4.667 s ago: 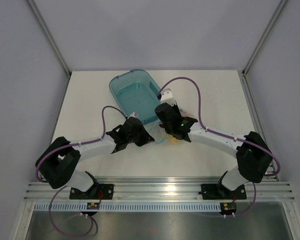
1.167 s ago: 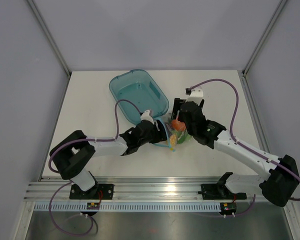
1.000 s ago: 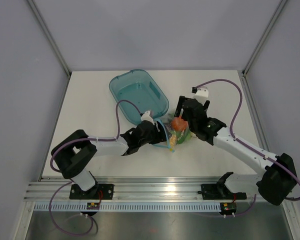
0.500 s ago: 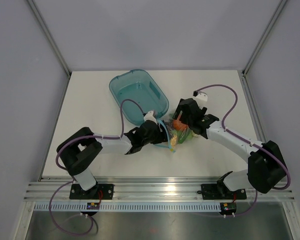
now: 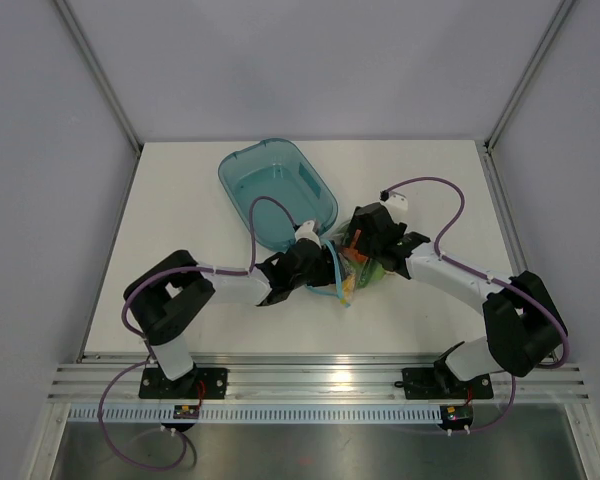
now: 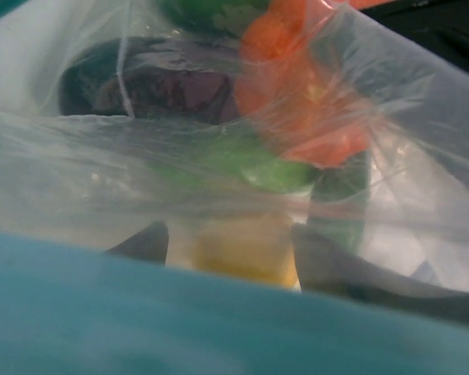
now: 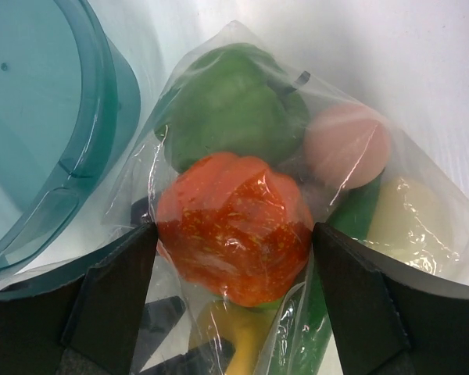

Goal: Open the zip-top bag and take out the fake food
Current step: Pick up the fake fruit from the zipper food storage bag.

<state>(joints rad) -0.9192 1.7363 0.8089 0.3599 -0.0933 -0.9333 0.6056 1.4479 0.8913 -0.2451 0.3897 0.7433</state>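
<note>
No text, label, brand, number or sign can be read in any view: the zip-top bag (image 7: 242, 195), the teal tub (image 5: 277, 192) and the desk (image 5: 180, 200) show no legible print.

One zip-top bag (image 7: 242, 195), one teal tub (image 5: 277, 189), two grippers.
</note>
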